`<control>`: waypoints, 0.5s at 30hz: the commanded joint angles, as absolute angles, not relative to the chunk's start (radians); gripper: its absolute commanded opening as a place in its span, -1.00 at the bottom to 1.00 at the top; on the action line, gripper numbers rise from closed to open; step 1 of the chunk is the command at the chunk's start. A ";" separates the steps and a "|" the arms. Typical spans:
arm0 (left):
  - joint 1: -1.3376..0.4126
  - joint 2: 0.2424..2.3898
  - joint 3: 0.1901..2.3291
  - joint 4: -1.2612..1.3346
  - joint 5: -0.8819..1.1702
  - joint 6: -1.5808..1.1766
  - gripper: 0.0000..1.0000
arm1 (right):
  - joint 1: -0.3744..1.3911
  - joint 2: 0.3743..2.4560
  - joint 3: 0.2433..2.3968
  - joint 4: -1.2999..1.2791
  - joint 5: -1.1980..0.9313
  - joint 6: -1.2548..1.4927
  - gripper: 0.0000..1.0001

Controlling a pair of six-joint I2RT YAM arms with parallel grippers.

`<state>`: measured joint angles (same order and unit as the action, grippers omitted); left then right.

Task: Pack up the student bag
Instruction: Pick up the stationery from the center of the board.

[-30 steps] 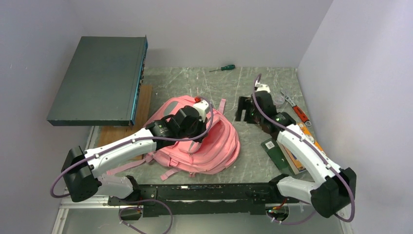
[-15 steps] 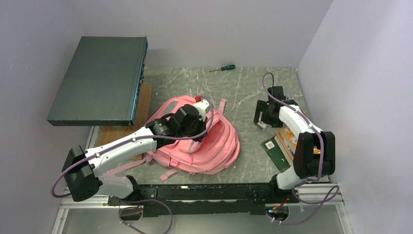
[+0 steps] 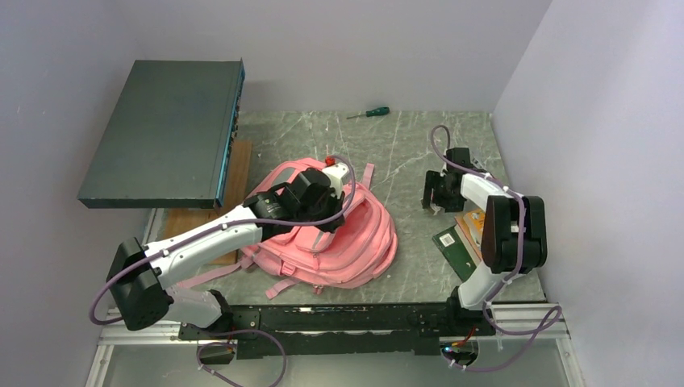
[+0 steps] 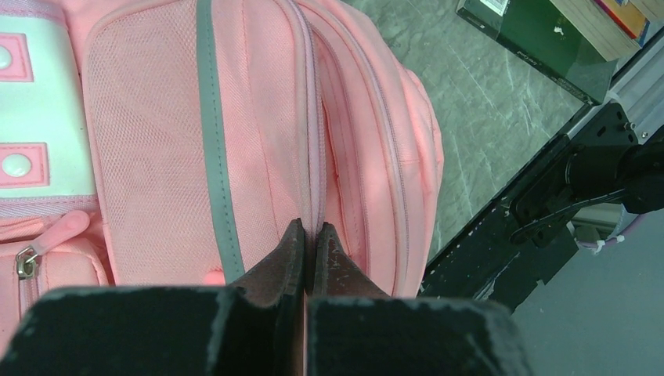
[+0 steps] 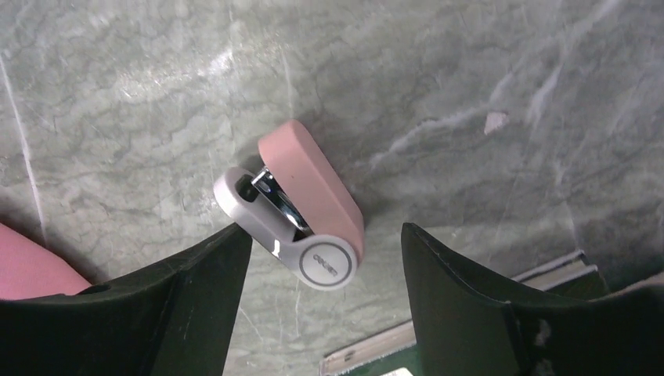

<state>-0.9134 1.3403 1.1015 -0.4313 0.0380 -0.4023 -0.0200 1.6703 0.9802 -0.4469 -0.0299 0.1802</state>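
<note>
The student bag (image 3: 339, 234) is a pink backpack lying flat at the table's middle. In the left wrist view it shows grey trim, mesh pockets and a white label patch (image 4: 35, 133). My left gripper (image 3: 327, 222) rests on it, jaws shut, and the fingertips (image 4: 312, 229) pinch the zipper seam between two compartments. My right gripper (image 3: 438, 193) hangs open over the table right of the bag. A pink and white stapler (image 5: 305, 215) lies on the marble between its open fingers, untouched.
A green-handled screwdriver (image 3: 369, 112) lies at the back. A big dark flat case (image 3: 161, 133) overhangs the left side, above a wooden board (image 3: 202, 219). A stack of books with a green one (image 3: 453, 244) lies at the right, near my right gripper.
My right arm folded back, with its elbow raised. Its gripper came nearer and lower, over the stapler. My left gripper stayed in place on the bag and stays shut.
</note>
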 commanded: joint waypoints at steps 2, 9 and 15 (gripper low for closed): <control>-0.906 1.335 1.169 -0.374 0.066 -0.369 -1.00 | -0.005 1.690 0.979 -0.348 -0.056 0.150 0.38; -0.898 1.352 1.172 -0.366 0.079 -0.391 -1.00 | 0.059 1.679 0.992 -0.354 -0.009 0.155 -0.10; -0.893 1.367 1.184 -0.372 0.075 -0.382 -1.00 | 0.106 1.637 0.991 -0.397 0.049 0.173 -0.37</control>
<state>-0.9016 1.3655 1.1172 -0.4385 0.0601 -0.4042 0.0769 1.6924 0.9802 -0.3893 -0.0074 0.1604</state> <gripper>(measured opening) 0.035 0.406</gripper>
